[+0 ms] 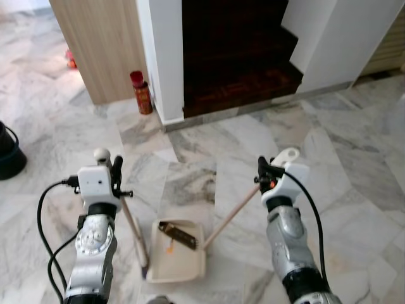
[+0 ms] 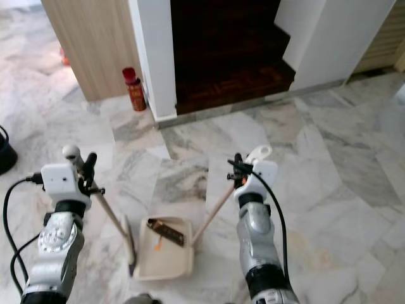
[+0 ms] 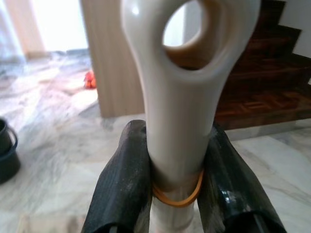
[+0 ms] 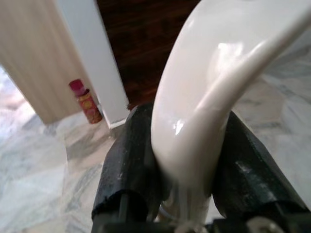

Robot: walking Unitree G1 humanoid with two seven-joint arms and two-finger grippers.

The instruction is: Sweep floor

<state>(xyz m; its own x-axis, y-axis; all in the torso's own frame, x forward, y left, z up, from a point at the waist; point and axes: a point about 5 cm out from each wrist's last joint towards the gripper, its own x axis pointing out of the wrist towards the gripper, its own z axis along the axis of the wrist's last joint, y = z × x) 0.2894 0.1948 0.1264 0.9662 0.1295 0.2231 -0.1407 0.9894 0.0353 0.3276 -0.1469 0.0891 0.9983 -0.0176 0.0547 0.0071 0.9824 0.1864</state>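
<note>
Left eye view: we see the left gripper [image 1: 116, 166] clamped on the top of a broom handle [image 1: 130, 220], which slants down to the broom head [image 1: 145, 263] on the marble floor [image 1: 354, 145], just beside the left edge of the dustpan [image 1: 179, 265]. Left wrist view confirms it: both black fingers [image 3: 121, 189] press the cream handle end, with a rubber band [image 3: 177, 196] around the handle between them.

Right gripper [image 1: 262, 170] is closed around the dustpan handle [image 1: 229, 217], whose cream end with a hanging loop sticks out past the fingers. That handle runs down and toward the robot's left to the cream dustpan, which sits flat on the floor between our two arms.

Inside the pan we see a dark comb-like piece [image 1: 179, 235] and a small orange scrap [image 1: 169, 249].

Further off: a red bottle [image 1: 141, 92] stands on the floor against the white wall corner [image 1: 166, 63], next to a wooden panel [image 1: 101, 44]. Dark wooden steps [image 1: 237, 76] rise behind. A dark bucket [image 1: 9, 155] sits at the far left edge.
</note>
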